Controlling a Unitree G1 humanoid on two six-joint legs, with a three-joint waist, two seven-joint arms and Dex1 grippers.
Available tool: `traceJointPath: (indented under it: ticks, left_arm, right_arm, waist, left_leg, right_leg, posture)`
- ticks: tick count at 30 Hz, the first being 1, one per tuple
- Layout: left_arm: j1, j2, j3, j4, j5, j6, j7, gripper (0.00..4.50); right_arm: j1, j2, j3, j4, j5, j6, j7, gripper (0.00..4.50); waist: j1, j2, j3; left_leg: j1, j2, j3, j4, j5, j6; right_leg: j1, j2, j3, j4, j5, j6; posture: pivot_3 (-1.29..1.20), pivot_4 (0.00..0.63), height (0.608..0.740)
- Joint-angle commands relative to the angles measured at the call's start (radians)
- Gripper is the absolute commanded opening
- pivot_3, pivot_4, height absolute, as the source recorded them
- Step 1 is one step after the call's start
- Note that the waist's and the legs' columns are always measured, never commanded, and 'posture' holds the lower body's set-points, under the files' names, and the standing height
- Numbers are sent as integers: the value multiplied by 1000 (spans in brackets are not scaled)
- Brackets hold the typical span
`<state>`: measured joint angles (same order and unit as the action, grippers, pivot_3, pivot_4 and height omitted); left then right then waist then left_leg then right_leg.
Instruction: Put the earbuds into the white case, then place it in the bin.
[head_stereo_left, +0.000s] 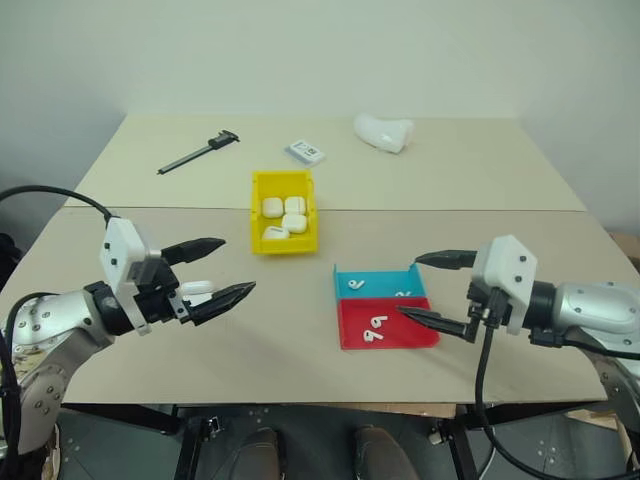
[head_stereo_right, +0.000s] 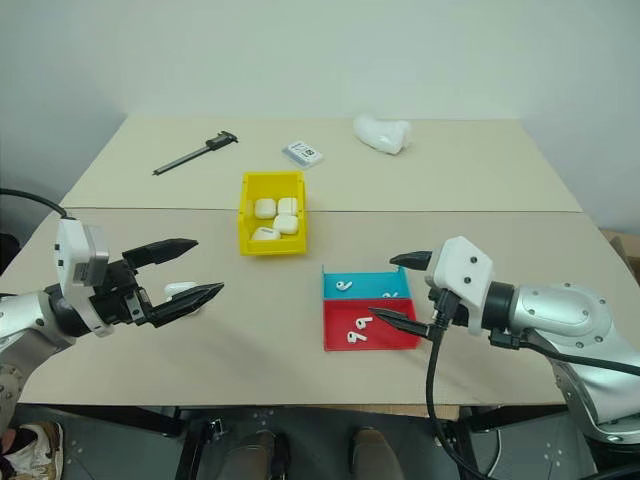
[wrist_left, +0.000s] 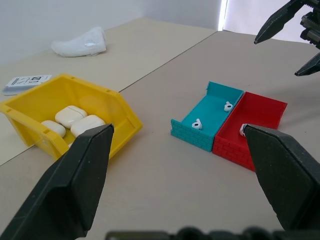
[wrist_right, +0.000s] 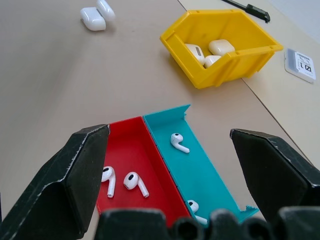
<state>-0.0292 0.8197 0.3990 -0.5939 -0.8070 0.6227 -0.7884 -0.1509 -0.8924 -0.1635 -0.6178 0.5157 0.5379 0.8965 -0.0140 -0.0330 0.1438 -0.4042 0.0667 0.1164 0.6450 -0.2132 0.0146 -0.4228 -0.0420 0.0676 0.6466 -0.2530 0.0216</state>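
Two earbuds (wrist_right: 135, 182) lie in the red half of a small tray (head_stereo_left: 345, 335), and two more earbuds (wrist_right: 177, 141) lie in its blue half. The white case (wrist_right: 95, 15) rests on the table with its lid flipped back, just beyond my left gripper (head_stereo_left: 239, 264). That gripper hovers open and empty above the table's left side. My right gripper (head_stereo_left: 408, 286) hangs open and empty over the tray's right end. The yellow bin (head_stereo_left: 257, 215) stands at the table's middle, holding several white cases.
A black caliper (head_stereo_left: 200, 152), a small label card (head_stereo_left: 305, 151) and a lumpy white object (head_stereo_left: 383, 131) lie on the far table. A seam runs across between the two tables, under the bin.
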Motion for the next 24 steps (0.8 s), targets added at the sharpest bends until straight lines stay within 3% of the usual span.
traceJointPath:
  ticks: [1,11,17,18,24]
  left_arm:
    - [-6,12,18,-21,2,-16,2,4500]
    - [15,42,14,-61,29,-3,32,4500]
    - [-6,31,-3,-151,94,54,204,4500]
    - [-13,53,-16,-172,120,90,242,4500]
    - [-199,230,-46,-129,-128,600,358,4500]
  right_arm:
    - [-23,3,-8,-11,9,-27,5,4475]
    - [-32,10,-11,-2,11,-23,1,4475]
    - [-44,25,6,0,7,-14,-15,4475]
    - [-49,28,13,3,4,-17,-15,4475]
    - [-79,41,37,11,20,-6,-15,4475]
  waist:
    - [0,0,0]
    - [-1,0,0]
    - [-1,0,0]
    - [-1,0,0]
    - [-1,-1,0]
  left_leg:
    - [0,0,0,0,0,0]
    - [0,0,0,0,0,0]
    - [0,0,0,0,0,0]
    - [0,0,0,0,0,0]
    - [0,0,0,0,0,0]
  right_leg:
    - [0,0,0,0,0,0]
    - [0,0,0,0,0,0]
    - [0,0,0,0,0,0]
    - [0,0,0,0,0,0]
    - [0,0,0,1,0,0]
  posture:
    - [0,150,740]
    - [0,150,740]
    - [0,150,740]
    - [0,150,740]
    - [0,150,740]
